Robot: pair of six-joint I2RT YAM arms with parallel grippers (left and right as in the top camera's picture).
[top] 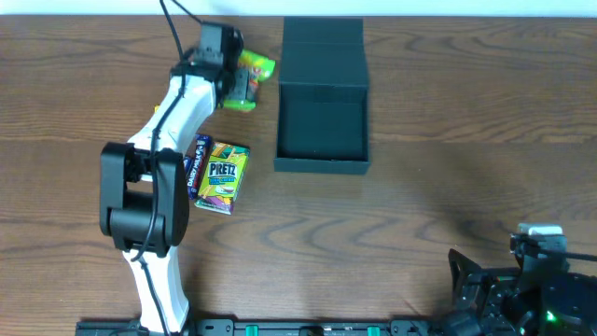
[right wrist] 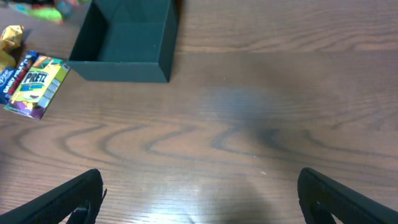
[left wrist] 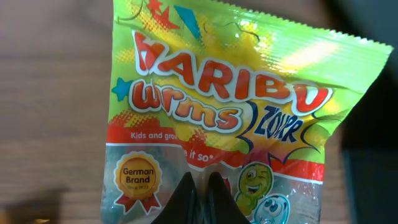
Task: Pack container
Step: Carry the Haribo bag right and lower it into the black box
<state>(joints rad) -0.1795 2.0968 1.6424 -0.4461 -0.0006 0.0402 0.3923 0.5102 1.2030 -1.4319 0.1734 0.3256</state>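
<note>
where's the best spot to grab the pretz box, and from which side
Probably from straight above, pinching its long edges mid-length. The pretz box lies flat on the table, slim across. A blue packet hugs one long edge, so finger room there is tight.

Between the left gripper (left wrist: pixel 202 180) jaws, a lime-green gummy bag (left wrist: pixel 224 106), red band, orange letters; beside them a matte black container (top: pixel 322 166)
</note>
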